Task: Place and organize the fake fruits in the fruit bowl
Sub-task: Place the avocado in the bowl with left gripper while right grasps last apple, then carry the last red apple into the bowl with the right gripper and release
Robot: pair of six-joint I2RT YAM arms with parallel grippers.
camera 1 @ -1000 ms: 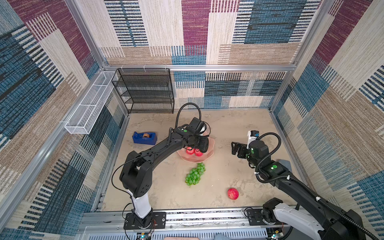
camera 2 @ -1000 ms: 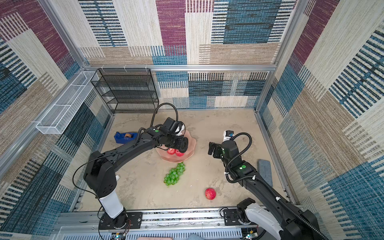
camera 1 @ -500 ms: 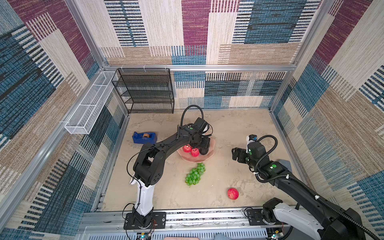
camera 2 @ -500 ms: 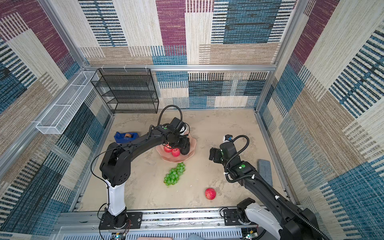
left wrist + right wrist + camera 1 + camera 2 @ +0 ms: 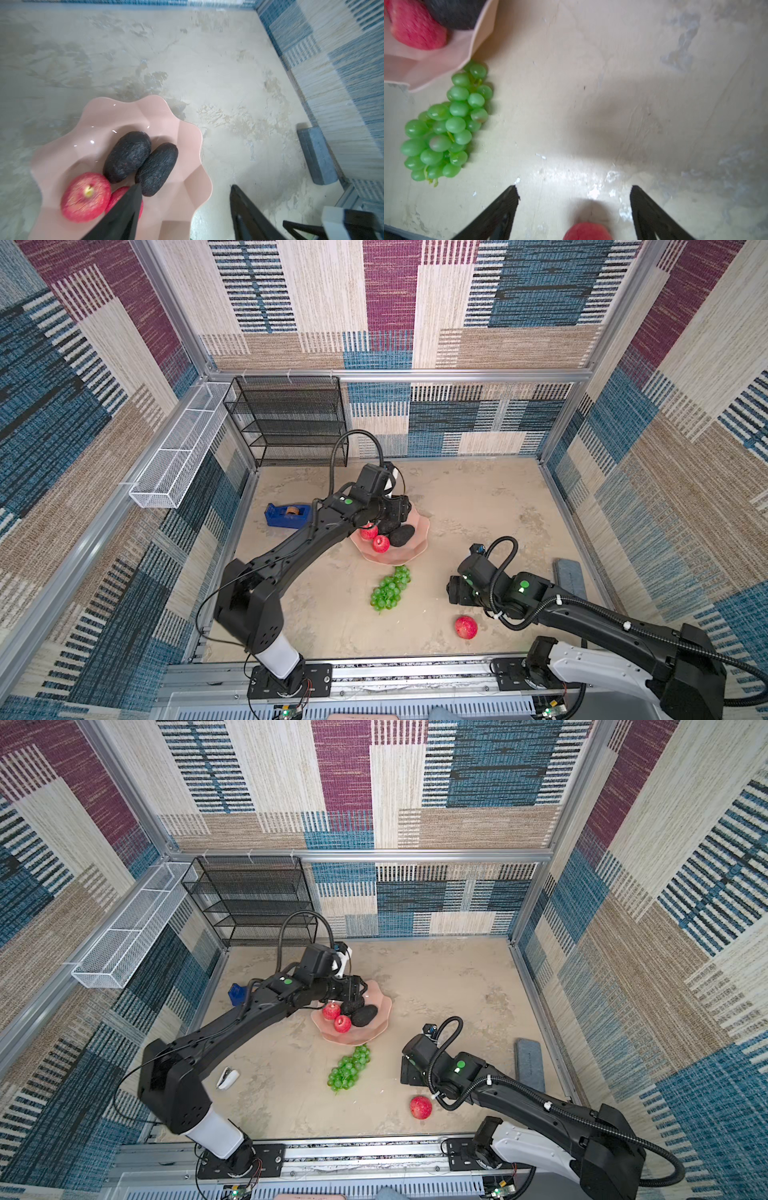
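While left claw [image 5: 185, 187] and right claw [image 5: 574, 188] gape empty, small round red fake apple [image 5: 466, 627] by desk's [image 5: 478, 510] front edge: likely light, rigid, roll-prone; grip mid-girth.

Pale-pink bowl [image 5: 182, 145]; two blackish, bumpy avocados [image 5: 126, 158]; red apples [image 5: 86, 196], one with a yellowish stem dimple. Bright green grapes [image 5: 444, 128]. Between the black fingers [image 5: 500, 212] of the right gripper [image 5: 574, 191], a lone apple [image 5: 586, 231], red, perhaps streaked.

Patchwork carpet walls [image 5: 390, 302], mottled beige floor [image 5: 478, 506], black mesh shelf [image 5: 291, 423], white wire basket [image 5: 178, 456]
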